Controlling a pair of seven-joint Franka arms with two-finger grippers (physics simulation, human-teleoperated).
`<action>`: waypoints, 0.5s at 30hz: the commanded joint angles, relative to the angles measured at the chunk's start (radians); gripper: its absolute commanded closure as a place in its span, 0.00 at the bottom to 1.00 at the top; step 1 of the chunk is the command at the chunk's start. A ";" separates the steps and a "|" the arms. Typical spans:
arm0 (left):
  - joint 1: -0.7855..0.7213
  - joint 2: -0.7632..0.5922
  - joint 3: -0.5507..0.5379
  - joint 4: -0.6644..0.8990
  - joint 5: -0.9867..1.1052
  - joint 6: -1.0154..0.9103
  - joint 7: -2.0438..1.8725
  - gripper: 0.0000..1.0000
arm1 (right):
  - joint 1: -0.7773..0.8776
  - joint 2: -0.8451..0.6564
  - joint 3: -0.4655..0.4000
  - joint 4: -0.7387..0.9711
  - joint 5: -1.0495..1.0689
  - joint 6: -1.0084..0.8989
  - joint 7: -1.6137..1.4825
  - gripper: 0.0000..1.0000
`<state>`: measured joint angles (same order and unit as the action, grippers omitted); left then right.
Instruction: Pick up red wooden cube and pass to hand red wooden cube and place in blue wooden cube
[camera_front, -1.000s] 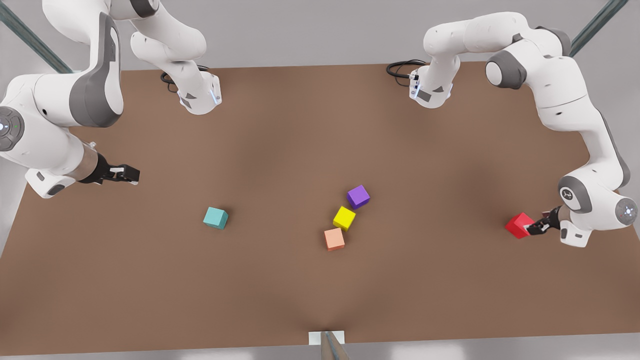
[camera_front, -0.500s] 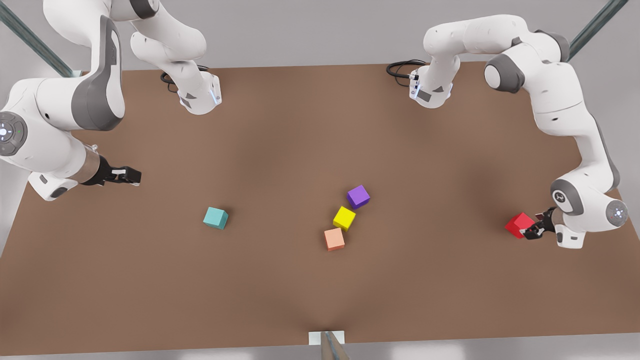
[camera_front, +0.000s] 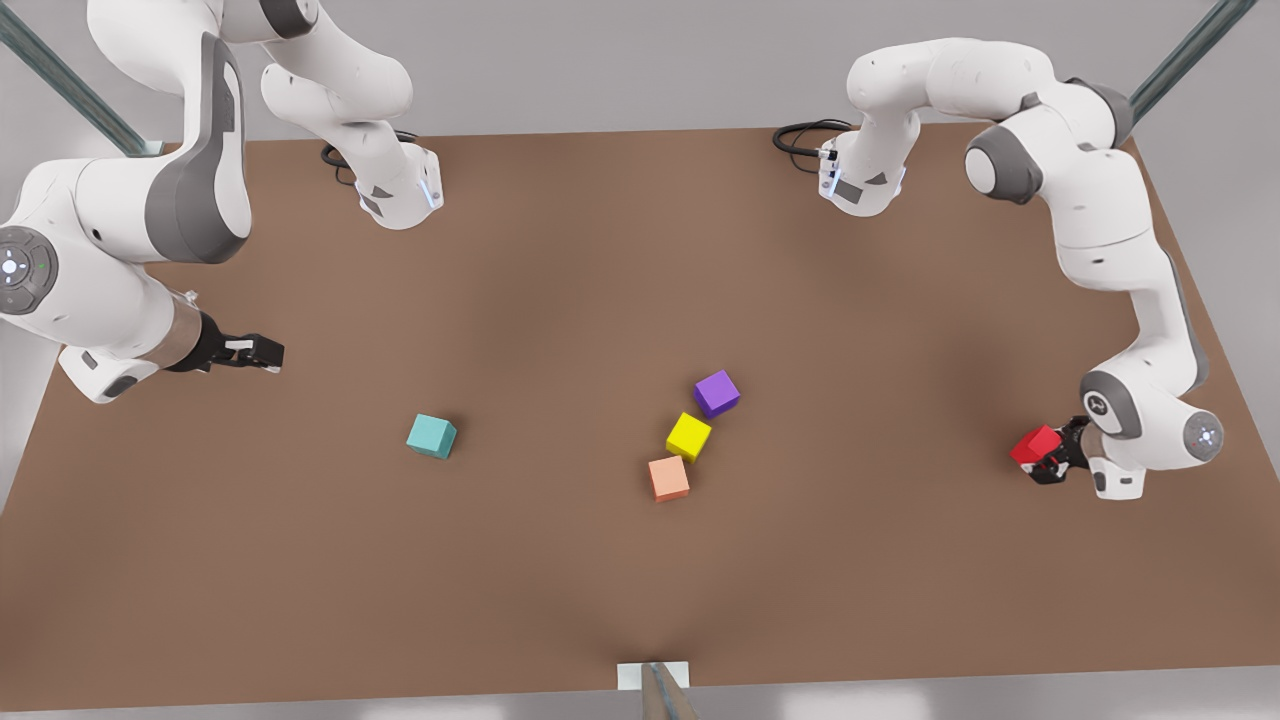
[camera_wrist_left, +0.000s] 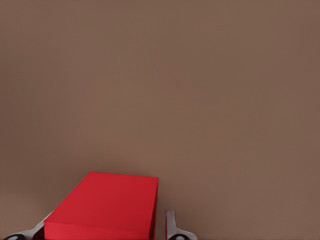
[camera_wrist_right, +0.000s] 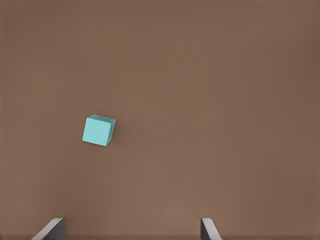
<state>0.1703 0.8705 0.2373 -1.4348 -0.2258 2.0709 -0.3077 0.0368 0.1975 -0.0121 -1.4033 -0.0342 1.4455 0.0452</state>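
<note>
Your left gripper (camera_front: 1046, 462), at the table's (camera_front: 600, 260) 3 o'clock edge, straddles the red cube (camera_front: 1034, 444), fingers spread just wider than it. Your right gripper (camera_front: 262, 351) waits open at 9 o'clock, the blue cube (camera_front: 431, 436) nearby.

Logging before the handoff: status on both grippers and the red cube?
Left gripper around the red cube, fingers either side, at the front view's right. Right gripper open, waiting opposite. Teal cube alone on the table.
</note>
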 joint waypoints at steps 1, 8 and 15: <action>0.000 0.002 -0.001 0.000 -0.004 0.020 -0.070 0.00 | 0.000 -0.001 0.000 0.000 0.000 0.000 -0.002 0.00; -0.002 -0.038 -0.079 0.045 -0.098 -0.119 -0.111 0.49 | 0.000 0.005 0.000 0.000 0.002 0.000 -0.002 0.00; -0.005 -0.124 -0.737 0.180 -0.277 -0.514 -0.186 0.48 | -0.008 0.209 0.003 0.004 0.575 -0.063 -0.381 0.00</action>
<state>0.1706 0.7476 -0.4225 -1.2627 -0.3985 1.7571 -0.3925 0.0295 0.3853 -0.0094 -1.3980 0.2803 1.4205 -0.0337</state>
